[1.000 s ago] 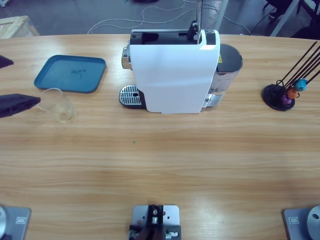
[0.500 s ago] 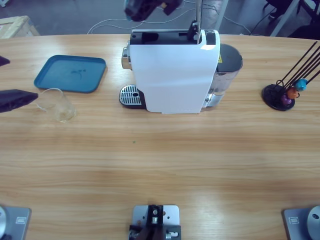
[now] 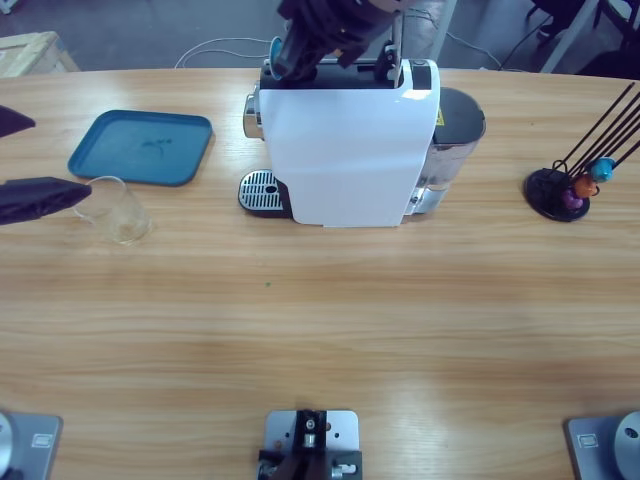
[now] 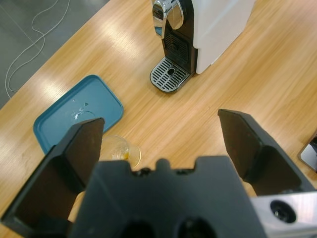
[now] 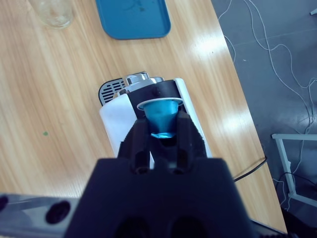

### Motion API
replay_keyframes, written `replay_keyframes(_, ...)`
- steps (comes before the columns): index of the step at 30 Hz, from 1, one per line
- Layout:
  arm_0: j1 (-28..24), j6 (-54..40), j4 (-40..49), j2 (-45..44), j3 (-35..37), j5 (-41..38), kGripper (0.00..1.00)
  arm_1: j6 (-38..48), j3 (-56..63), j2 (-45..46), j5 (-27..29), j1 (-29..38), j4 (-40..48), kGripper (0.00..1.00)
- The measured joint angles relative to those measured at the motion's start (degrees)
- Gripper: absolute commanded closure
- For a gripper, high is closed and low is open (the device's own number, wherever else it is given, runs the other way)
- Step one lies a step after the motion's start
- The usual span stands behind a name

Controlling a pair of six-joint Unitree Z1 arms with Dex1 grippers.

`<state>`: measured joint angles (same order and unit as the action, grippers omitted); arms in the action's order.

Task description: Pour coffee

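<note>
- R gripper [image 5: 161, 130] clamps blue capsule [image 5: 160, 115], above white machine [image 3: 345, 150] top at 12.
- L gripper [image 4: 161, 148] jaws wide apart, empty, at 9 just beside glass [image 3: 113, 210].
- Coffee not visible; glass looks near-empty.
- Tray [image 3: 140, 147] at 10.

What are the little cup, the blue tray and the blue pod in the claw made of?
The cup looks like clear glass or hard plastic: the wood grain shows through it. The tray seems to be matte plastic, an even teal with soft rounded edges. The pod held by the right gripper looks like thin metal foil, probably aluminium, from its glossy blue sheen and pale rim.
</note>
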<state>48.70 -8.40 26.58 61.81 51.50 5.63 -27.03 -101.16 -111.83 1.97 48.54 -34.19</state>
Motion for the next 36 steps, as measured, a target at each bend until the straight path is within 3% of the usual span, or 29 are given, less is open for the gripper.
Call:
replay_keyframes(19, 0.00, 0.00, -0.01, 0.00, 0.00, -0.04, 0.014, -0.11, 1.38, 0.02, -2.26, -1.94, 0.15, 1.000)
replay_keyframes(20, 0.00, 0.00, -0.01, 0.00, -0.01, -0.04, 0.015, -0.24, 1.39, 0.03, -2.40, -1.94, 0.15, 0.823)
replay_keyframes(21, 0.00, 0.00, -0.01, 0.00, -0.01, -0.04, 0.016, -0.35, 1.39, 0.04, -2.43, -1.94, 0.15, 0.454)
replay_keyframes(23, 0.00, 0.00, -0.01, 0.00, -0.10, -0.04, 0.017, -0.44, 1.52, 0.05, -2.43, -1.94, 0.15, 0.125)
replay_keyframes(24, 0.00, 0.00, -0.01, 0.00, -0.16, -0.04, 0.015, -0.44, 1.56, 0.11, -2.34, -1.94, 0.15, 0.040)
replay_keyframes(26, 0.00, 0.00, -0.01, 0.00, -0.27, -0.04, 0.014, -0.14, 1.59, 0.19, -2.15, -1.94, 0.15, 0.000)
replay_keyframes(30, 0.00, 0.00, -0.01, 0.00, -0.58, -0.05, 0.017, 0.04, 1.60, 0.34, -2.02, -1.94, 0.15, 0.000)
replay_keyframes(32, 0.00, 0.00, -0.01, 0.00, -0.60, -0.07, 0.017, 0.04, 1.59, 0.64, -2.02, -1.90, 0.15, 0.095)
replay_keyframes(33, 0.00, 0.00, -0.01, 0.00, -0.60, -0.07, 0.014, 0.04, 1.59, 0.68, -2.02, -1.85, 0.15, 0.246)
replay_keyframes(34, 0.00, 0.00, -0.01, 0.00, -0.61, -0.08, 0.016, 0.04, 1.59, 0.69, -2.02, -1.82, 0.15, 0.462)
replay_keyframes(36, 0.00, 0.00, -0.02, -0.01, -0.63, -0.17, 0.018, 0.04, 1.58, 0.82, -2.02, -1.74, 0.00, 0.990)
